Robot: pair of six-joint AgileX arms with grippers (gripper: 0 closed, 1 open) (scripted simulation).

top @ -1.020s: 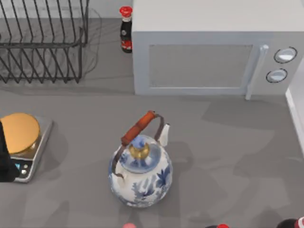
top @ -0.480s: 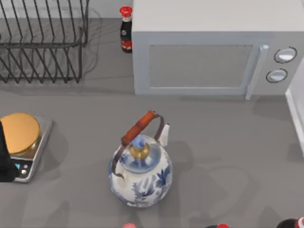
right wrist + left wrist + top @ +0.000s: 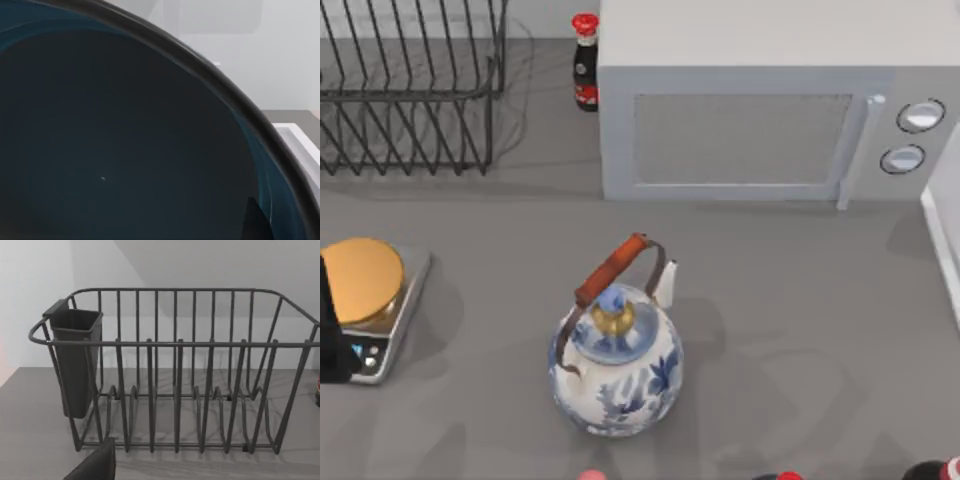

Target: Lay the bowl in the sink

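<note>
The bowl (image 3: 125, 140) sits very close in the right wrist view, with a deep teal inside and a dark rim curving across. One dark fingertip (image 3: 256, 224) of my right gripper lies against the bowl's inside near the rim, and the gripper is shut on the bowl. Past the rim I see the white edge of the sink (image 3: 295, 137). In the top view the sink (image 3: 942, 240) is a white strip at the table's right edge. My left arm (image 3: 328, 340) is parked at the left edge, beside the scale.
A blue-and-white teapot (image 3: 616, 365) stands mid-table. A scale with a gold pan (image 3: 360, 285) is at the left. At the back are a wire dish rack (image 3: 410, 90), a dark bottle (image 3: 585, 65) and a microwave (image 3: 770, 100). Red bottle caps (image 3: 785, 476) line the front edge.
The arm shadows on the table have slid to the right, toward the sink. The teapot, scale and left arm have not moved.
</note>
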